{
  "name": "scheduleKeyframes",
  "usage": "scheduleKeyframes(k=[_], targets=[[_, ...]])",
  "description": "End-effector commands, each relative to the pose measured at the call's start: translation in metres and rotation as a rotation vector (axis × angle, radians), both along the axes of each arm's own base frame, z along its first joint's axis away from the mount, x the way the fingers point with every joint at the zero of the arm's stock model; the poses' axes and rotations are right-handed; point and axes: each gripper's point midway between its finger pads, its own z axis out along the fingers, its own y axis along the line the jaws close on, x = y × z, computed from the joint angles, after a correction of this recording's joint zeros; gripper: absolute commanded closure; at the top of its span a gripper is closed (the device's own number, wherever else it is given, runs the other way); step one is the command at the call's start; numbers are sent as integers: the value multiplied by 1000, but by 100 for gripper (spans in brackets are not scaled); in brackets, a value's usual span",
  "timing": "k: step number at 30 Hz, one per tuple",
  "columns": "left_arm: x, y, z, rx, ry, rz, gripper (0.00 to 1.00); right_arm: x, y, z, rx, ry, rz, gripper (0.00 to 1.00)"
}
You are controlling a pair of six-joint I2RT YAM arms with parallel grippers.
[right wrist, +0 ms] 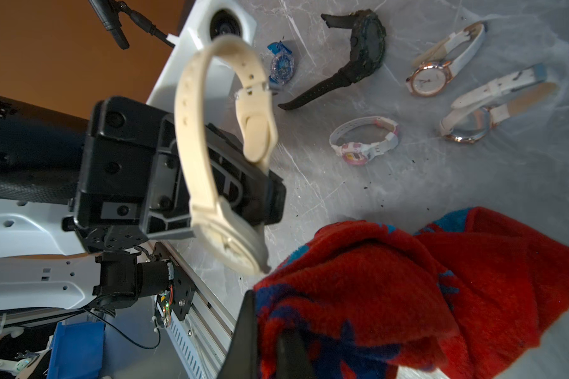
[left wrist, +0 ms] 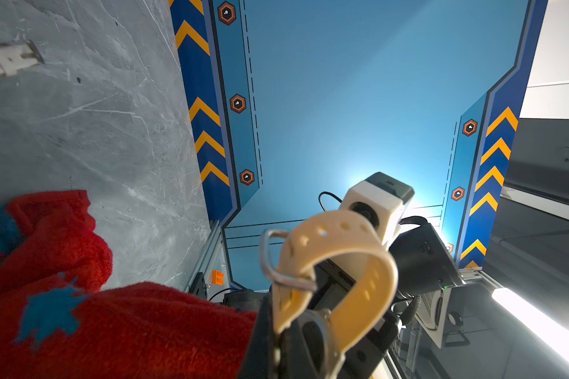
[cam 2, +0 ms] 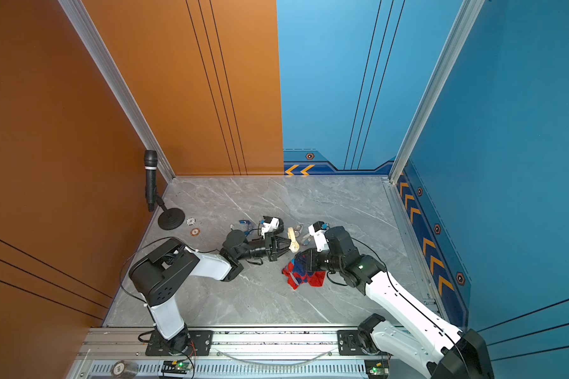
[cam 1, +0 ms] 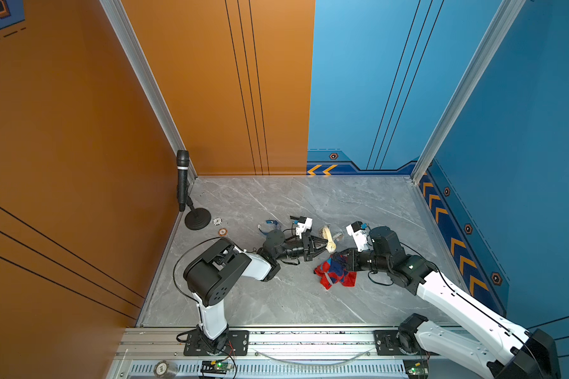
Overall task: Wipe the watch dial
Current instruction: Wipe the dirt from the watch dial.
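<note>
My left gripper (cam 1: 324, 245) (cam 2: 288, 245) is shut on a cream watch (cam 1: 329, 237) (cam 2: 292, 239) and holds it above the table, with the strap looping up. In the right wrist view the watch's dial (right wrist: 234, 249) faces the red and blue cloth (right wrist: 391, 279) and sits just beside the cloth's edge; I cannot tell whether they touch. My right gripper (cam 1: 340, 259) (cam 2: 304, 259) (right wrist: 270, 344) is shut on a bunch of that cloth (cam 1: 334, 274) (cam 2: 301, 277), and the rest hangs above the table. The left wrist view shows the strap (left wrist: 352, 249) above my left gripper (left wrist: 296, 344), next to the cloth (left wrist: 128, 321).
Several other watches lie beyond the grippers, among them a black watch (right wrist: 358, 49), a small blue watch (right wrist: 281, 65), a pink and white watch (right wrist: 362, 144) and two white-strapped watches (right wrist: 431, 77). A microphone on a stand (cam 1: 183, 180) occupies the far left corner, with two chips (cam 1: 217, 221) nearby.
</note>
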Motion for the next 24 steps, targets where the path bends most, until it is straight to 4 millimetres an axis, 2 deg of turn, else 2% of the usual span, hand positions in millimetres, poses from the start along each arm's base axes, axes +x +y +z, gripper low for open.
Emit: scheduleKeyframes(k=[1,4,8,11,24], targets=[[-1,2,13,-30,-57,0,100,-1,-12,0,-21,-14,-31,100],[-1,3,12,-27,-54,1,100,-1,-21,6,-13,-15,-48,100],[-2,4,8,-20,-50,4,100,0,-25,30,17,-51,-57,100],[-1,4,7,-18,-47,5,100,-1,-24,46,36,-75,-46,100],[-1,2,6,-17,-45,-6,100,4,-5,80,98,-128,-7,100]])
